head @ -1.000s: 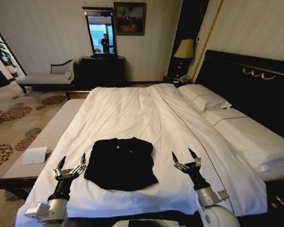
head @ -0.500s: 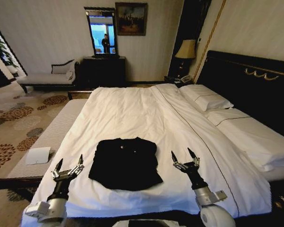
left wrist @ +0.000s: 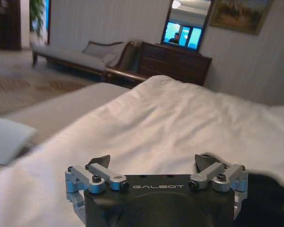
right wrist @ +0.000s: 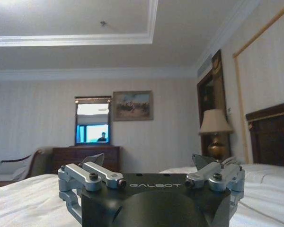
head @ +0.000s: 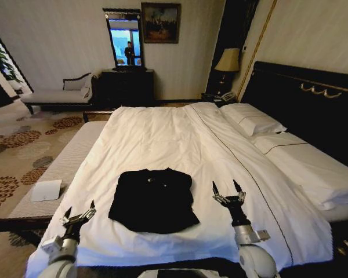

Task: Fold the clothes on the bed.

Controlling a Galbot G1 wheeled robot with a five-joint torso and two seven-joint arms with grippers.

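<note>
Folding looks not to have begun, going by how the T-shirt (head: 153, 200) lies: dark and spread out full, flat on the white duvet near the foot of the bed (head: 162, 139), roughly midway between the two arms. Neither arm touches it.

The left end effector (head: 78, 214) hangs low at the near left edge of the bed, its fingers spread wide and holding nothing; from its wrist camera the left end effector (left wrist: 154, 163) has the dark cloth just off to one side. The right end effector (head: 229, 191) stands above the duvet just beside the shirt's right edge, fingers likewise wide apart and empty; the right wrist camera looks out level across the room past them (right wrist: 149, 163).

If a first fold is wanted, doing it well would mean both arms coming down on matching corners of the near hem, pinching only the black fabric and not the duvet beneath, then lifting evenly so the layers do not slide apart. Once the shirt is folded, the arms should draw clear without brushing its edges.
</note>
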